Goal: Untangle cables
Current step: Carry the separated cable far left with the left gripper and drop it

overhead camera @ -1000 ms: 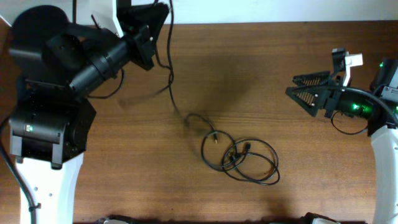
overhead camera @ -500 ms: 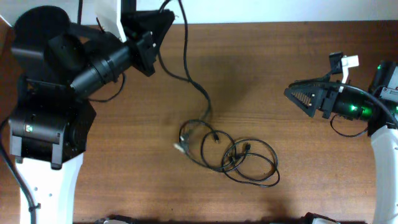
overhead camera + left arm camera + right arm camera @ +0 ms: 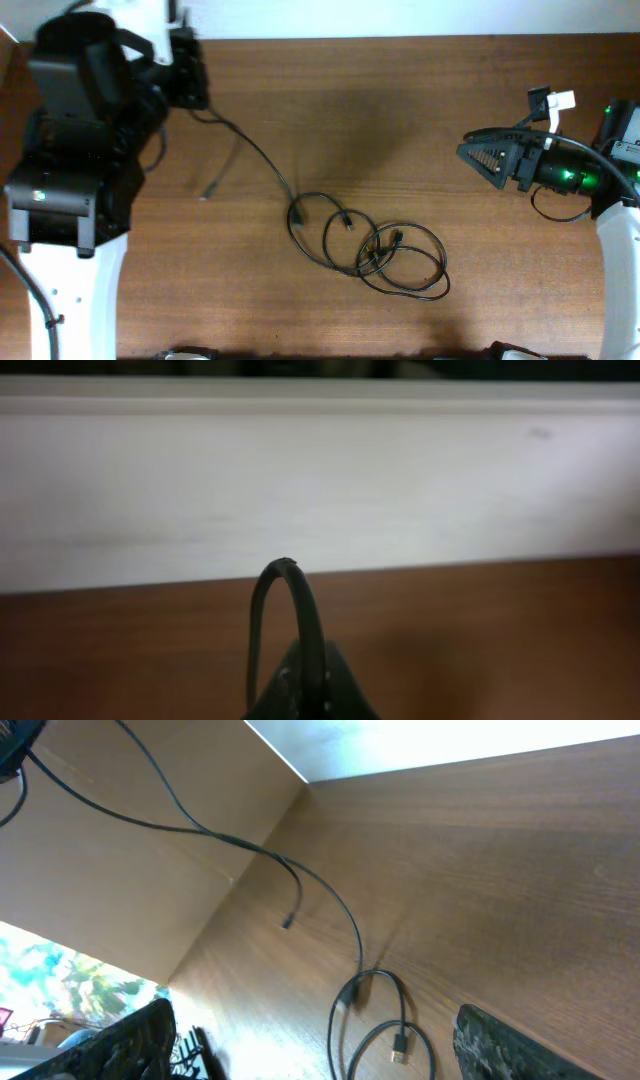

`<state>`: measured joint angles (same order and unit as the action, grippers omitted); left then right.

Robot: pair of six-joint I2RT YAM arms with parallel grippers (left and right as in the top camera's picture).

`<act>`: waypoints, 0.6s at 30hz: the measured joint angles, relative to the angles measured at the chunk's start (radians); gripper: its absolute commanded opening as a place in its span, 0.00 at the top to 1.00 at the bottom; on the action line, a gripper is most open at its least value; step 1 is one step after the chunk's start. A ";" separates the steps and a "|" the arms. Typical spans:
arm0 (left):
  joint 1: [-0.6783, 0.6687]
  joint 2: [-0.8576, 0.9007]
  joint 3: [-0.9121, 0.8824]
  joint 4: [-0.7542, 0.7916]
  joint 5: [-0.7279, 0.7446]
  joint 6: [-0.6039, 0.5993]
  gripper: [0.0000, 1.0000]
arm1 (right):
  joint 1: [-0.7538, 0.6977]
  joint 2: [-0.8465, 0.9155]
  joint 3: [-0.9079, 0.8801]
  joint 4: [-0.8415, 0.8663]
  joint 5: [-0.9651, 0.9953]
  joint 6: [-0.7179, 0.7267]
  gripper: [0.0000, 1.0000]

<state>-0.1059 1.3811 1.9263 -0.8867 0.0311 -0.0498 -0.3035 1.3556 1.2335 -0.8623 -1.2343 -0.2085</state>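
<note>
Cable (image 3: 256,156) runs diagonal; left hand (image 3: 190,84) to tangle (image 3: 392,256)

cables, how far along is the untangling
Done: one cable fully freed. In hand: the left gripper is shut on one cable, stretched away from the rest. Left: the tangled loops lie untouched; the right gripper is open, away from them.

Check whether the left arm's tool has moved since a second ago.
Yes. The left arm's black tool, shut on a thin black cable, has swung leftward along the brown wooden table's far edge, away from the tangled coil.
</note>
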 measured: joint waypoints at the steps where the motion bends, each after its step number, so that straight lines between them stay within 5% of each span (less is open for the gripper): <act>1: 0.024 0.000 0.000 0.008 -0.014 0.002 1.00 | 0.000 0.000 0.000 -0.003 0.006 0.000 0.13; 18: 0.538 0.134 0.000 0.081 -0.068 0.005 1.00 | 0.000 0.000 0.000 -0.030 0.064 0.000 0.13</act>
<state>0.4324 1.5150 1.9263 -0.8059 -0.0372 -0.0444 -0.3035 1.3556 1.2335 -0.8925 -1.1698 -0.2081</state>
